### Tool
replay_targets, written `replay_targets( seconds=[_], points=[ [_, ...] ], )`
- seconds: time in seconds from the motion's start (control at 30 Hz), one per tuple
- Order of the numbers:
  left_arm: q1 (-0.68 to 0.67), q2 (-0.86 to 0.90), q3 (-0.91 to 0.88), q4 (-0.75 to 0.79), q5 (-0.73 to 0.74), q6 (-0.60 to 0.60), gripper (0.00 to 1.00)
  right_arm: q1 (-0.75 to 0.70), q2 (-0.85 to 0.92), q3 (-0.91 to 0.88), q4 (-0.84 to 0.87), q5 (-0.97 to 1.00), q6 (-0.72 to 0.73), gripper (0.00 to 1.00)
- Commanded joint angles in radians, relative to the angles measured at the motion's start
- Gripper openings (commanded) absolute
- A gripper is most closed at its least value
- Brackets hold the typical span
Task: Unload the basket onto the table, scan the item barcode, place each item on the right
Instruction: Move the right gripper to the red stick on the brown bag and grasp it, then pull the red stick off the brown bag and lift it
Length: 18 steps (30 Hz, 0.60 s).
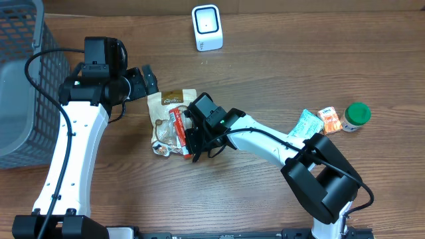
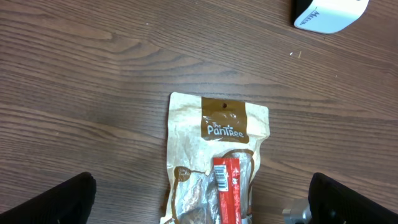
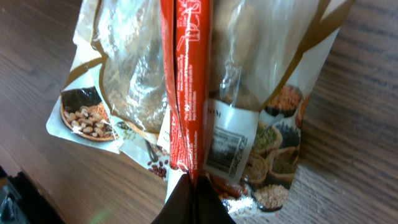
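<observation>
A long red bar wrapper (image 1: pixel 178 123) lies along a tan snack bag (image 1: pixel 165 105) in the middle of the table. My right gripper (image 1: pixel 193 142) is shut on the near end of the red wrapper (image 3: pixel 186 93), and its dark fingertips (image 3: pixel 180 205) meet at the wrapper's edge over the bag (image 3: pixel 273 124). A barcode (image 2: pixel 222 179) shows on the red wrapper (image 2: pixel 229 193) in the left wrist view. My left gripper (image 1: pixel 145 81) stands open just beyond the bag's top edge (image 2: pixel 217 118), with nothing between its fingers (image 2: pixel 56 202). The white scanner (image 1: pixel 206 27) stands at the back.
A grey mesh basket (image 1: pixel 20 86) fills the left edge. At the right lie a teal packet (image 1: pixel 305 124), an orange packet (image 1: pixel 329 120) and a green-lidded jar (image 1: pixel 356 116). The scanner's corner (image 2: pixel 329 14) shows beyond the bag in the left wrist view.
</observation>
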Motion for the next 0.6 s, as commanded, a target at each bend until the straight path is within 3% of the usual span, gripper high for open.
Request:
replay_targets(
  seconds=[0.0, 0.17, 0.3, 0.57],
  points=[
    [0.003, -0.006, 0.008, 0.002, -0.003, 0.027, 1.00, -0.018, -0.038, 0.007, -0.010, -0.035, -0.018, 0.04],
    [0.003, -0.006, 0.008, 0.002, -0.003, 0.027, 1.00, -0.043, -0.046, 0.008, -0.038, -0.082, -0.035, 0.04],
    [0.003, -0.006, 0.008, 0.002, -0.003, 0.027, 1.00, -0.102, -0.109, 0.008, -0.058, -0.270, -0.215, 0.04],
    [0.003, -0.006, 0.008, 0.002, -0.003, 0.027, 1.00, -0.288, -0.302, 0.008, -0.333, -0.290, -0.489, 0.04]
  ],
)
